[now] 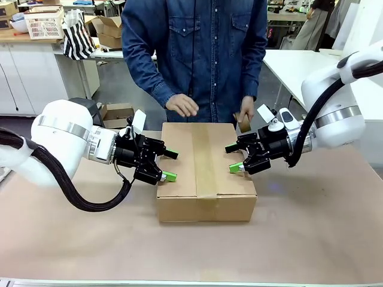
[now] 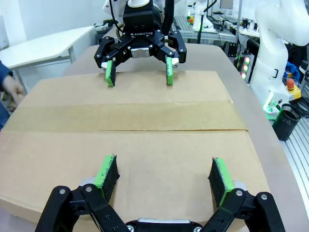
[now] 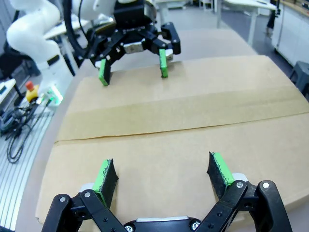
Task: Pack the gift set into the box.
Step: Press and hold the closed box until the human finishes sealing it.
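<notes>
The box (image 1: 206,170) sits in the middle of the worktop (image 1: 311,233), nearer the far edge than the robot's edge, with its flaps folded shut and a strip of brown tape (image 1: 204,161) running along the top seam from the far side to the near side. The gift set is presumably inside, since the closed flaps hide whatever the box holds. The left gripper (image 1: 168,165) hovers at the box's left top edge with its fingers spread apart and holding nothing; the right gripper (image 1: 234,158) mirrors it at the right top edge, fingers also spread and empty. In both wrist views the green pads sit just over the cardboard lid, 1 gripper facing the other across the taped seam. The person stands at the far edge, 1 hand (image 1: 182,105) above the box's far left corner and the other hand (image 1: 246,115) holding a small brown object, possibly a tape roll. By the look of it, packing and sealing are essentially done, with little left beyond withdrawing the arms.
</notes>
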Controlling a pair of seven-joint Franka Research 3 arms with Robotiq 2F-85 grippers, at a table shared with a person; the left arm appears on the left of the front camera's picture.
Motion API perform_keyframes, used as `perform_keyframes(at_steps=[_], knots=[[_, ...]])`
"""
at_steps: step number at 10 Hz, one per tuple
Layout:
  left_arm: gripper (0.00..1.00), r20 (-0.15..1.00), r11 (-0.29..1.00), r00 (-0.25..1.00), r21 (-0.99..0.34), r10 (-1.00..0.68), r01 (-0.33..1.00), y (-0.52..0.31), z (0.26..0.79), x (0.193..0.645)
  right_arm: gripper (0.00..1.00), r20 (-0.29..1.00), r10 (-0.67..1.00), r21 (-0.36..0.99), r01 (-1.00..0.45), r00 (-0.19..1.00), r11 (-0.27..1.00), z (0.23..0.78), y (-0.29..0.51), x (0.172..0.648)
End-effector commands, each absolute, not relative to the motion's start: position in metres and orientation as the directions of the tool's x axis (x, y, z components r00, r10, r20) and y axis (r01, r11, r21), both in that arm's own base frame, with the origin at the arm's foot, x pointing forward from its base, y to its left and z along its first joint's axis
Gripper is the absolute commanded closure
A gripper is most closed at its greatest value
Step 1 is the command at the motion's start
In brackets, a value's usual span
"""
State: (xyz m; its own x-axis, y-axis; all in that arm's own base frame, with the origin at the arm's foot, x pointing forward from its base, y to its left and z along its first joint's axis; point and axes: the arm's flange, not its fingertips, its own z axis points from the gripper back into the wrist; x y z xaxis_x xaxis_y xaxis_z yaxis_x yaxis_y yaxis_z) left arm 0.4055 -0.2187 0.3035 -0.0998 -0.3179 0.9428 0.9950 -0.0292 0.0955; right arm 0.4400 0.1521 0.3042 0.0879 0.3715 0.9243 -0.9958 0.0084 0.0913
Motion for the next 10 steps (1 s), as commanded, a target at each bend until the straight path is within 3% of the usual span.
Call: perform_keyframes(at_steps=[1, 10], knots=[[0.00, 0.941, -0.033, -0.112, 0.107, -0.320, 0.994, -0.2181, 0.3026, 0.4040, 0.00, 0.923, 0.374, 0.092, -0.996, 0.089, 0.010, 0.3022, 0.1516, 0.4372], [0.00, 0.941, -0.033, -0.112, 0.107, -0.320, 0.994, -0.2181, 0.3026, 0.4040, 0.00, 0.923, 0.374, 0.092, -0.996, 0.089, 0.010, 0.3022, 0.1516, 0.4372]])
